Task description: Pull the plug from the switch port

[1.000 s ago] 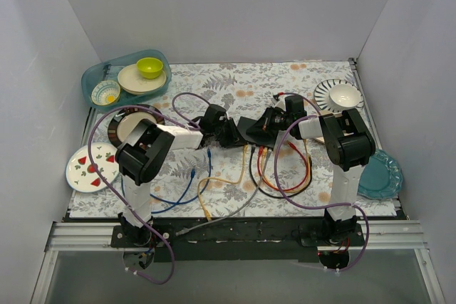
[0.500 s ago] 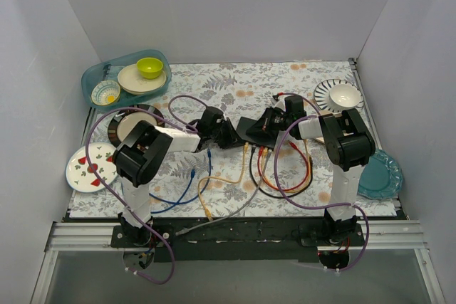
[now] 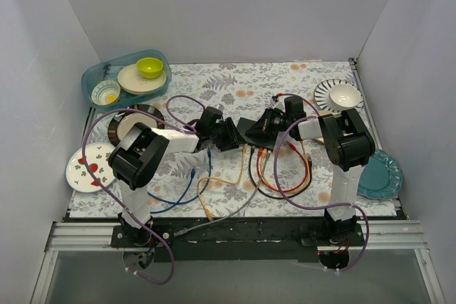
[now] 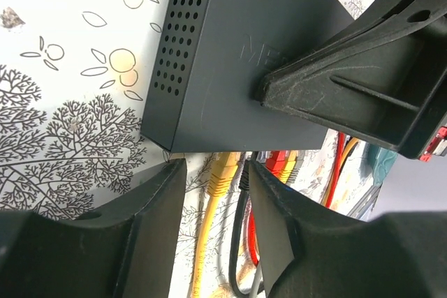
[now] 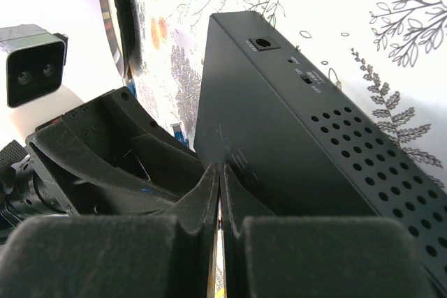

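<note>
The switch (image 3: 249,129) is a flat matte-black box lying mid-table on the floral cloth. In the left wrist view its socket edge (image 4: 244,146) faces my left gripper (image 4: 216,179), which is open. A yellow plug (image 4: 225,172) sits in its port between the two fingers, and neither finger clamps it. A black plug (image 4: 244,176) lies against the right finger, with a red plug (image 4: 276,162) beyond it. My right gripper (image 5: 221,172) is shut, its tips pressed down on the switch top (image 5: 307,151).
Yellow, black, red and grey cables loop from the switch toward the near edge. A teal tub of dishes (image 3: 125,76) stands back left. Plates (image 3: 91,167) lie left, a bowl on a plate (image 3: 340,95) back right, and a teal plate (image 3: 381,174) right.
The left arm has shifted slightly left and its elbow has sunk a little. The switch, the cables and the right arm have stayed put.
</note>
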{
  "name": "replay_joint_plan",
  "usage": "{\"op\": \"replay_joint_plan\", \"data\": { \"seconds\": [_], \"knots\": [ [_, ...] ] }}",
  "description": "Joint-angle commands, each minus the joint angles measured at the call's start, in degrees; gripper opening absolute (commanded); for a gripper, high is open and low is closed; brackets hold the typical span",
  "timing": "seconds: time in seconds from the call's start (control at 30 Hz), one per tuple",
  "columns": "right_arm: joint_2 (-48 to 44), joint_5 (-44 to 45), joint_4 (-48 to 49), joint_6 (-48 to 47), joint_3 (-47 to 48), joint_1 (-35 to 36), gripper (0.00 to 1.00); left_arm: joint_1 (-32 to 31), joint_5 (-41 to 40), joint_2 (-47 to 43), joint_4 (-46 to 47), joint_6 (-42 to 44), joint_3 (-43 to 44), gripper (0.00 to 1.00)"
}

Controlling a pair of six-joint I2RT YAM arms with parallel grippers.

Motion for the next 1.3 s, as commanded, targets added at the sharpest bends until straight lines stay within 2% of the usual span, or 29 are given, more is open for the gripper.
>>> {"op": "replay_joint_plan", "data": {
  "seconds": [0.0,0.5,0.73,1.03,1.27],
  "knots": [
    [2.2,6.7,-7.4,-3.5,-2.9,-0.2,0.06,-0.2,-2.2,4.5,-10.0,3.3,-2.1,0.42],
    [2.8,6.8,-7.4,-3.5,-3.0,-0.3,0.06,-2.1,0.0,7.8,-9.2,2.0,0.7,0.35],
    [2.6,6.8,-7.4,-3.6,-3.2,-0.3,0.06,-2.1,0.4,8.8,-8.5,0.1,0.2,0.11],
    [2.5,6.7,-7.3,-3.6,-3.5,-0.3,0.06,-2.0,1.5,9.1,-6.3,-1.5,-1.4,0.00],
    [2.3,6.6,-7.3,-3.6,-3.6,-0.4,0.06,-2.0,3.4,7.5,-2.7,-1.7,-5.8,0.00]
  ]
}}
